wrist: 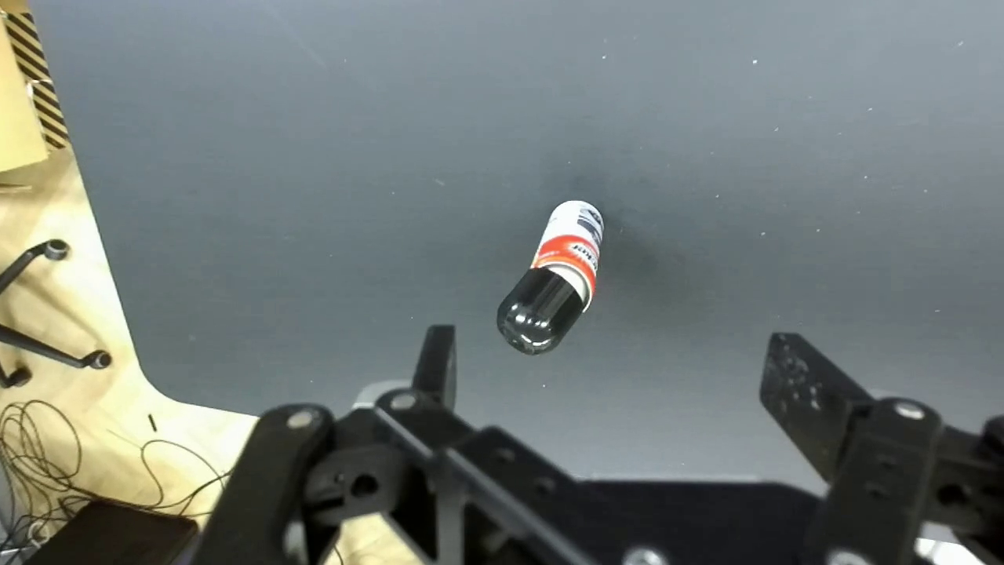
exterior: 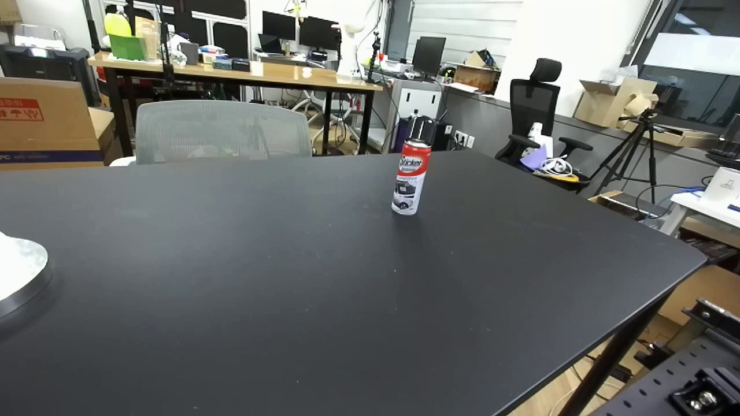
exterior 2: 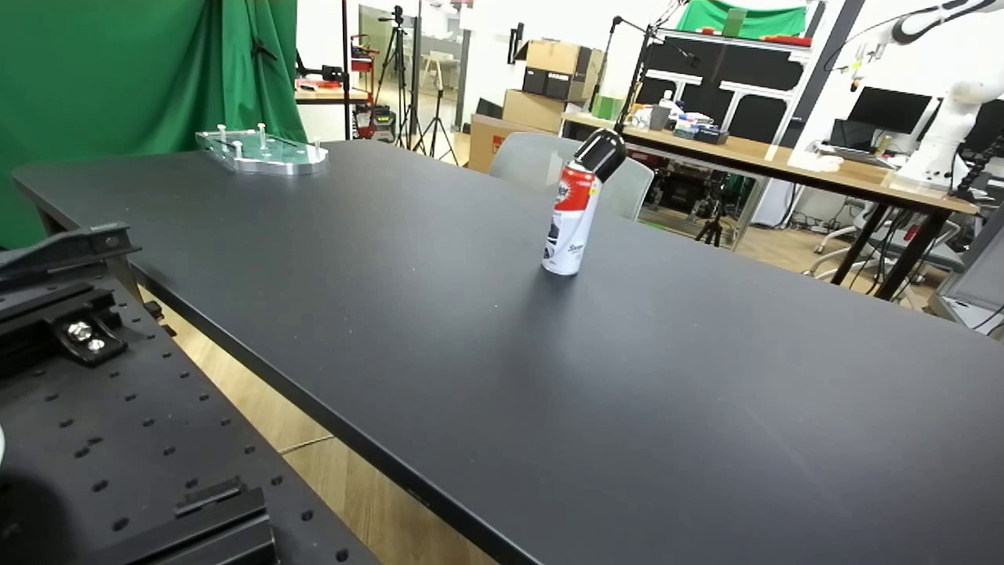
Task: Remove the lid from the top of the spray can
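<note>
The spray can point(exterior: 411, 179) stands upright on the black table, red on top and white below, in both exterior views point(exterior 2: 571, 224). The shiny black domed lid point(exterior 2: 602, 154) sits tilted on the can's top, leaning to one side; it also shows in an exterior view point(exterior: 422, 129). In the wrist view the lid point(wrist: 540, 312) points toward me, with the can point(wrist: 571, 239) behind it and a pale gap at one side of the rim. My gripper point(wrist: 612, 345) is wide open and empty. The lid appears nearer the left finger. The gripper is out of view in both exterior views.
A clear plate with pegs point(exterior 2: 263, 154) lies at the table's far end. A white rounded thing point(exterior: 20, 263) is cut off at the left edge. A grey chair point(exterior: 222, 132) stands behind the table. A black perforated board point(exterior 2: 157, 439) is beside the table's edge.
</note>
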`<act>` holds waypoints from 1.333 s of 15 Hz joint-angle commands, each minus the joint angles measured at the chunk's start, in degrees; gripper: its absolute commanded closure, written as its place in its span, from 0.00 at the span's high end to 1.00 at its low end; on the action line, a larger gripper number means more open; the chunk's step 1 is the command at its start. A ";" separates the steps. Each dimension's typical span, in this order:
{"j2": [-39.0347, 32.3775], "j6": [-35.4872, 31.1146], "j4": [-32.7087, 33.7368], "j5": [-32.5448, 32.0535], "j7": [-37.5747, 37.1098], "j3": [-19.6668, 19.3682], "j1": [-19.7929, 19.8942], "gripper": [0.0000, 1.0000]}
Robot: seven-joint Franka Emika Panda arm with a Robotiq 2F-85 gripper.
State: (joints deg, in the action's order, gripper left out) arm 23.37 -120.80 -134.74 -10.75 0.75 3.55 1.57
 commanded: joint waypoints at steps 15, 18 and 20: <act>-25.21 -4.20 12.68 13.13 20.26 -7.72 1.56 1.00; -26.71 -3.56 13.88 12.12 19.68 -7.84 1.74 1.00; -28.70 -3.32 14.86 12.69 20.85 -8.00 2.09 1.00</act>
State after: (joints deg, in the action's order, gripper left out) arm -2.86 -124.98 -121.63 2.15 21.06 -4.64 2.71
